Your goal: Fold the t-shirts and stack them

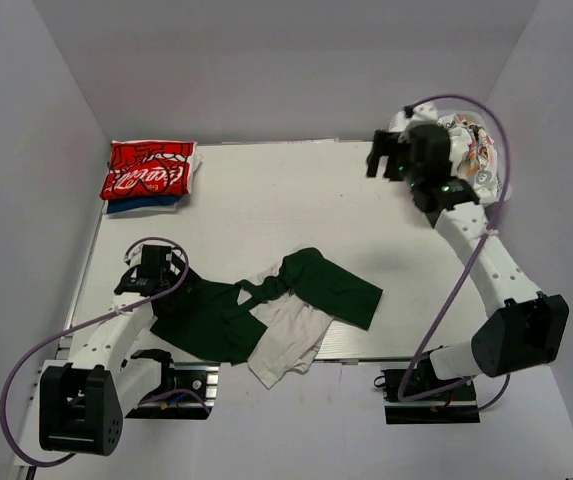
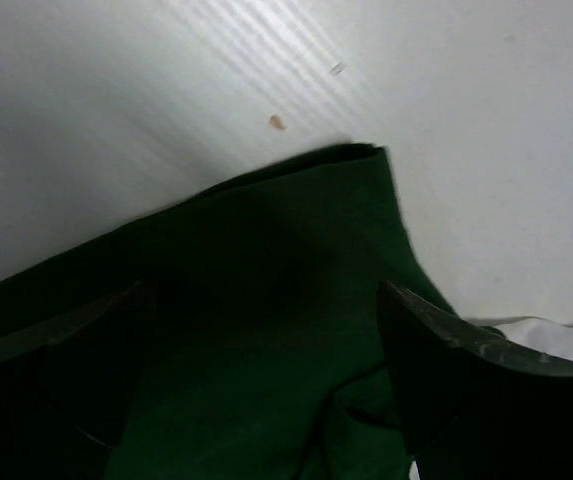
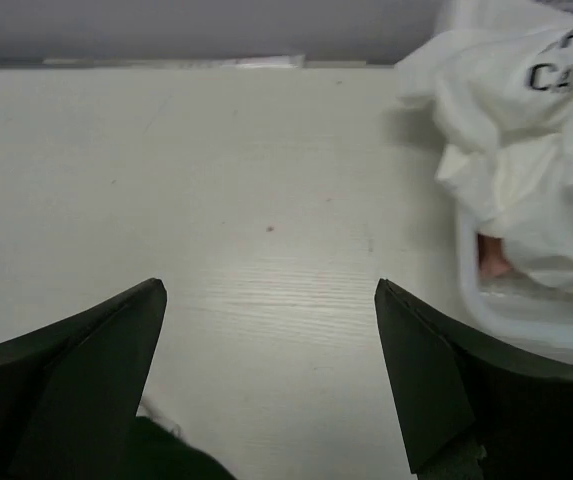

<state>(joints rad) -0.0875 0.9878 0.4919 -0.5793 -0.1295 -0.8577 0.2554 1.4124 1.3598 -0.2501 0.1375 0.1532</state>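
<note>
Pale white table point(image 1: 266, 190), fine wood grain up close. Far left corner: folded red tee point(image 1: 148, 168) with white script, stacked on blue cloth point(image 1: 138, 206) peeking out at near side. Centre-left, toward front edge: dark green tee point(image 1: 318, 284), crumpled and spread wide, lying partly over pale tee point(image 1: 288, 342) (lower end reaching table's front edge). Far right corner: white basket point(image 3: 526, 318), off-white printed tee point(image 3: 526, 130) heaped inside. Tiny tan speck point(image 2: 277, 122) on bare surface just beside green tee's edge.

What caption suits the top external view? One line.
Open left gripper over a tangled dark green t-shirt and white t-shirt; open right gripper beside the basket; red t-shirt folded far left.
</note>
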